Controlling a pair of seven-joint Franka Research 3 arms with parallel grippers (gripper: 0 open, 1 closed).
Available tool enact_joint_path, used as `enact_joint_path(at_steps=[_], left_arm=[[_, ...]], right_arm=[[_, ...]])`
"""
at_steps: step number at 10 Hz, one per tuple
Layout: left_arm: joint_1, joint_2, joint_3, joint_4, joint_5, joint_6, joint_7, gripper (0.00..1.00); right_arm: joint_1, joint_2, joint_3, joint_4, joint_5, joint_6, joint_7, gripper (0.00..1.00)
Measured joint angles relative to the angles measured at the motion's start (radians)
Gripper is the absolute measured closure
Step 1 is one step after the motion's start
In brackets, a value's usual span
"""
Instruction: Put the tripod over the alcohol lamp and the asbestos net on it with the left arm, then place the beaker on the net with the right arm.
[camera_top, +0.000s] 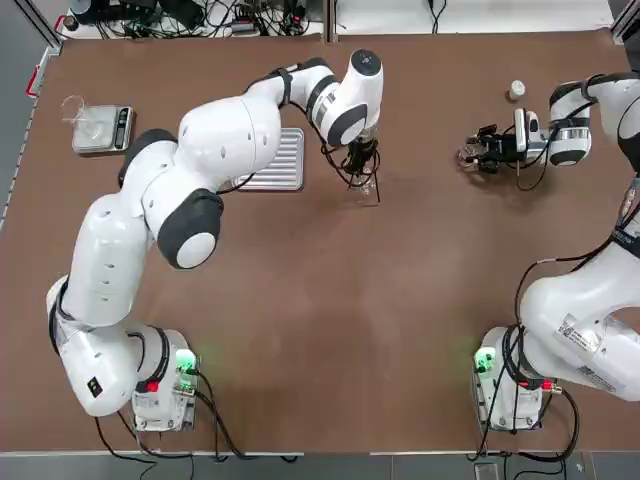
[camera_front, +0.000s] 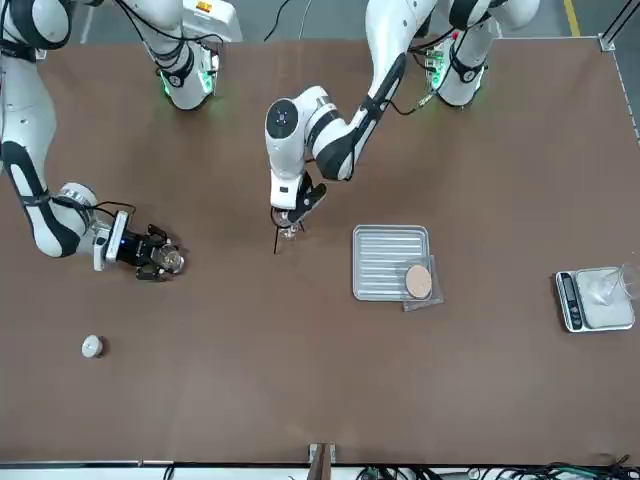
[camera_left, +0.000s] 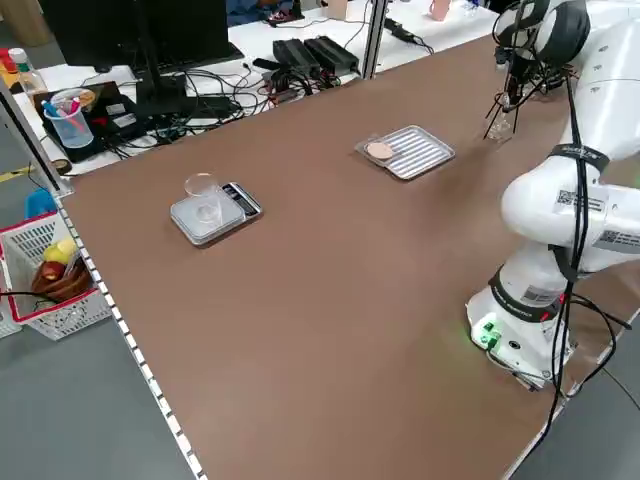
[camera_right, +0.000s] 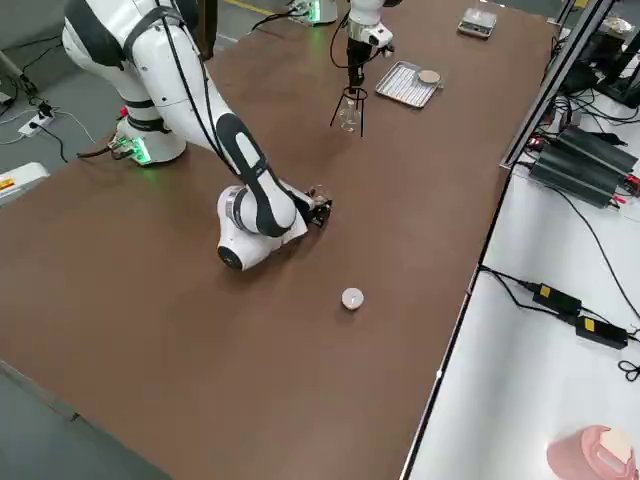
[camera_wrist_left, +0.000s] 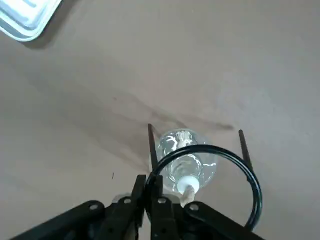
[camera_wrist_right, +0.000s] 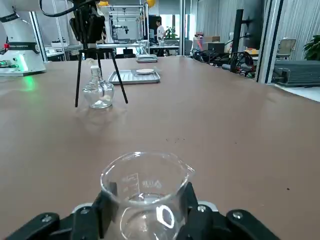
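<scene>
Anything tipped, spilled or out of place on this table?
Nothing stands out. The tripod stands upright over the alcohol lamp, the left claw shut on its ring; the right claw holds the beaker upright.

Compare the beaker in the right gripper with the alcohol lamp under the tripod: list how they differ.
The beaker is an open-topped cylinder with a pour lip; the alcohol lamp has a rounded body, a narrow neck and a white wick. The beaker is clamped in the right gripper, low over the table; the lamp stands free on the table, between the legs of the tripod that the left gripper holds. Both are clear glass.
</scene>
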Motion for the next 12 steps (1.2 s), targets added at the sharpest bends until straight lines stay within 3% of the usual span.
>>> enact_joint_path(at_steps=[5,8,12], left_arm=[[0.0,0.0,0.001,0.001,0.0,0.0,0.0,0.92],[0.0,0.0,0.001,0.001,0.0,0.0,0.0,0.81],[0.0,0.0,0.001,0.001,0.0,0.0,0.0,0.78]], right_arm=[[0.0,0.0,0.0,0.0,0.0,0.0,0.0,0.42],[0.0,0.0,0.0,0.0,0.0,0.0,0.0,0.42],[0.0,0.0,0.0,0.004,0.0,0.0,0.0,0.42]])
